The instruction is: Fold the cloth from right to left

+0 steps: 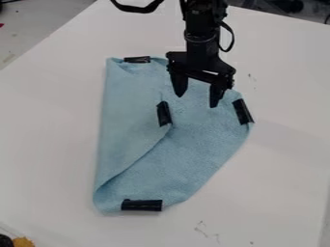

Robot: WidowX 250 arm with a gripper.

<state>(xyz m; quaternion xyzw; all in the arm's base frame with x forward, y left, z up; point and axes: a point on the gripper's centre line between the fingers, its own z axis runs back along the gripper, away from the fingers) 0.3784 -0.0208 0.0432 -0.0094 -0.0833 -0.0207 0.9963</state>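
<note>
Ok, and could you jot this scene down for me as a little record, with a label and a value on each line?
cloth: light blue, partly folded
flap: picture's left side, lying over part of the cloth
middle strip: black, at the flap's corner
top strip: black, at the upper left
right strip: black, by the right edge
bottom strip: black, by the lower edge
claw: black, open, over the cloth's upper part
claw touching cloth: cannot tell
surface: white table
</note>
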